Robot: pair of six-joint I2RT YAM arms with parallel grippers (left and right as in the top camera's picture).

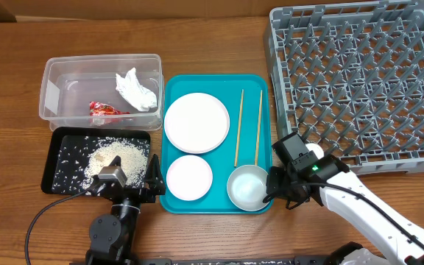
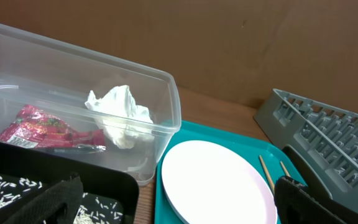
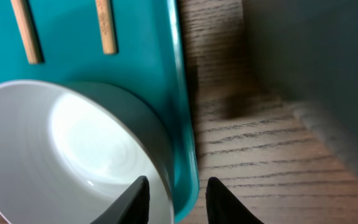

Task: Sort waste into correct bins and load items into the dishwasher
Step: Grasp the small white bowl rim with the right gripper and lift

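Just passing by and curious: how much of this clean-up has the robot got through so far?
Waste looks sorted: napkin and packet lie in the tub, rice in the black tray. In hand: the right hand is open at the bowl's rim, not yet gripping. Left: plate, small bowl and chopsticks sit on the teal tray, none of them in the rack.
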